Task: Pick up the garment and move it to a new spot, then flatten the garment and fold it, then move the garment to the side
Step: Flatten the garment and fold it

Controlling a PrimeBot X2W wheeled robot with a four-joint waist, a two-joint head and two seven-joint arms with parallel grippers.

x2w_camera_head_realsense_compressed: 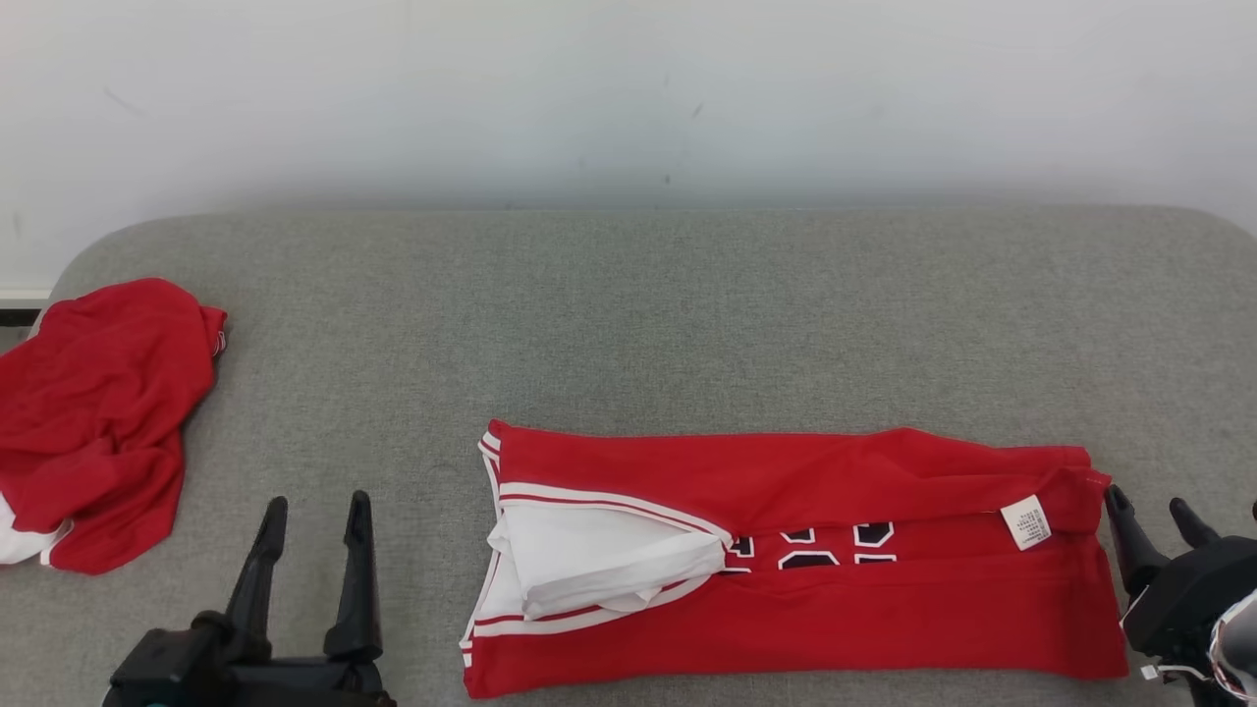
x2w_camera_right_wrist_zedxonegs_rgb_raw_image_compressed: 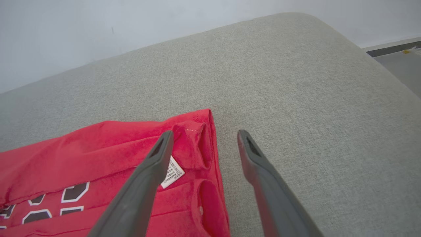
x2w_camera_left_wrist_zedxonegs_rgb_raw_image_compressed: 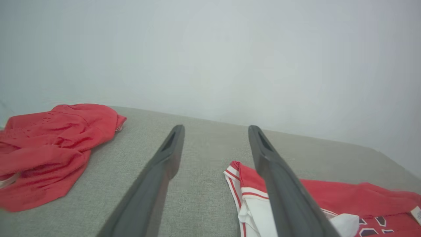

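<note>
Left claw (x2w_camera_head_realsense_compressed: 318, 501) and right claw (x2w_camera_head_realsense_compressed: 1147, 499) are wide open and hold nothing. The red garment (x2w_camera_head_realsense_compressed: 805, 599) lies flat on the grey surface (x2w_camera_head_realsense_compressed: 628, 324) between them, partly folded. I think more folding and moving it aside are not done yet.

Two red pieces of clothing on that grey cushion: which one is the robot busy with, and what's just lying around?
Part of the job:
- red jersey, partly folded, in the middle
- left gripper and right gripper, both open, one on each side of it

Just lying about:
- crumpled red garment, far left, apart from the jersey
- grey cushion underneath
- white wall behind
</note>
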